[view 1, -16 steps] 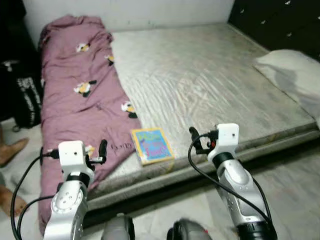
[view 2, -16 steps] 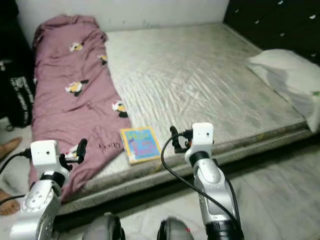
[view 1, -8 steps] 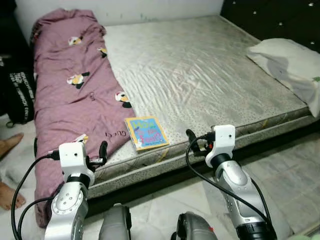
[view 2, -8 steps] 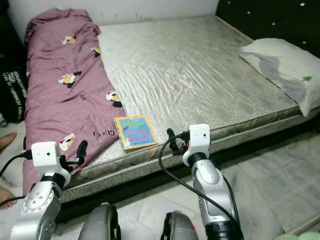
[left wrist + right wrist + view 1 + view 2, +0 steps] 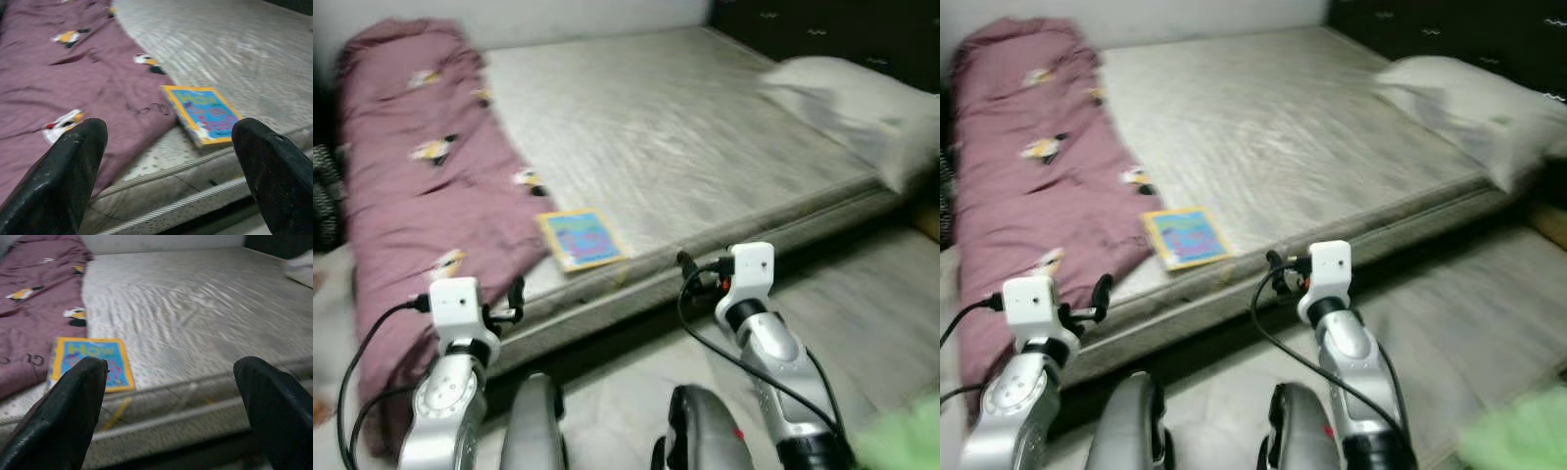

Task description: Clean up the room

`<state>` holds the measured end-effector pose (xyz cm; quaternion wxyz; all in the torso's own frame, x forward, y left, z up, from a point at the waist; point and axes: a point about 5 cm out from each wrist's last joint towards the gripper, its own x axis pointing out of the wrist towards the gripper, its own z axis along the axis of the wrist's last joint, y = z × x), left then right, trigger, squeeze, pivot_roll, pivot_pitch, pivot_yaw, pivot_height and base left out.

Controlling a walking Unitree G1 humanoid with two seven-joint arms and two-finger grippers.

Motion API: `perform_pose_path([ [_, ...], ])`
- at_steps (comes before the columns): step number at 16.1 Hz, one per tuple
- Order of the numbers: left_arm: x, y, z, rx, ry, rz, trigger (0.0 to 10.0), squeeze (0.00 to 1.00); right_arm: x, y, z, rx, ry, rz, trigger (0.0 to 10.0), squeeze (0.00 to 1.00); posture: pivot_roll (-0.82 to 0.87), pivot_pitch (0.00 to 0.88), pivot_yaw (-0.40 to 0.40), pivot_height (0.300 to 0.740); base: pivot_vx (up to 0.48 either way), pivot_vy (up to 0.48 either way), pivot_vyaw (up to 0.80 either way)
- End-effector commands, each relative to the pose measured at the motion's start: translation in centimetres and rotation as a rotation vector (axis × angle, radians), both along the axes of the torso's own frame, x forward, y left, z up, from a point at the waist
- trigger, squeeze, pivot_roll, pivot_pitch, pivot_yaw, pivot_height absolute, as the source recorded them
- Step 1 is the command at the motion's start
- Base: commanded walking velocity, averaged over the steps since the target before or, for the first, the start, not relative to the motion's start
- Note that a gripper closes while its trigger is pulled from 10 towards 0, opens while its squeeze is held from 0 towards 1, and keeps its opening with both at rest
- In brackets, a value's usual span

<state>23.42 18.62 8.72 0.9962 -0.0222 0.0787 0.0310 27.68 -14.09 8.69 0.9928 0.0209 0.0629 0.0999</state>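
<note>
A yellow-edged blue picture book (image 5: pixel 578 239) lies flat near the front edge of the bare grey mattress (image 5: pixel 685 137), touching the edge of a purple blanket (image 5: pixel 406 186) with cartoon prints that runs along the mattress's left side. Both arms are raised in front of me, short of the bed. My left gripper (image 5: pixel 168 161) is open and empty, with the book (image 5: pixel 205 112) and the blanket (image 5: pixel 73 78) beyond it. My right gripper (image 5: pixel 171 401) is open and empty too, with the book (image 5: pixel 90 362) ahead of it.
A white pillow (image 5: pixel 847 93) lies at the mattress's right end against a dark headboard (image 5: pixel 822 29). Pale marble floor (image 5: pixel 871 313) stretches in front of the bed. A blurred green thing (image 5: pixel 1518 436) shows at the lower right. The picture is blurred.
The whole picture has shifted left, so the camera has turned right; the pillow is now nearer the middle. Both arms have moved lower, grippers still open.
</note>
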Motion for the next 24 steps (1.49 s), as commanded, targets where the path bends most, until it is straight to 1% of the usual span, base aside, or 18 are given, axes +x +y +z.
perform_pose_path([
  [1,-0.32,0.14,-0.16,-0.012,0.005,0.008,10.0,0.0,0.39,0.13,0.46,-0.006,-0.01,0.016,10.0,0.0,-0.01,0.059,-0.033,0.61,0.0,0.0,0.0],
  [4,-0.35,0.08,-0.12,-0.018,0.001,0.0,10.0,0.0,0.24,0.54,0.66,-0.033,-0.033,0.058,10.0,0.0,-0.01,0.061,-0.033,0.61,0.0,0.0,0.0],
  [6,-0.34,0.06,-0.11,-0.022,-0.001,-0.005,10.0,0.0,0.24,0.5,0.58,-0.033,-0.027,0.054,10.0,0.0,-0.01,0.062,-0.034,0.61,0.0,0.0,0.56],
  [9,-0.34,0.0,-0.12,-0.026,-0.003,-0.011,10.0,0.0,0.29,0.48,0.54,-0.032,-0.025,0.059,10.0,0.0,-0.01,0.059,-0.035,0.61,0.0,0.0,0.0],
  [12,-0.28,-0.05,-0.17,-0.027,-0.001,-0.016,10.0,0.0,0.31,0.49,0.56,-0.034,-0.029,0.067,10.0,0.0,-0.01,0.057,-0.037,0.61,0.241,0.0,0.75],
  [16,-0.22,-0.15,-0.21,-0.032,0.001,-0.02,10.0,0.0,0.38,0.44,0.53,-0.031,-0.026,0.071,10.0,0.0,-0.01,0.054,-0.04,0.61,0.245,0.0,0.44],
  [24,-0.17,-0.19,-0.34,-0.035,0.01,-0.023,10.0,0.0,0.51,0.3,0.4,-0.021,-0.016,0.057,10.0,0.0,-0.01,0.057,-0.038,0.61,0.248,0.0,0.0],
])
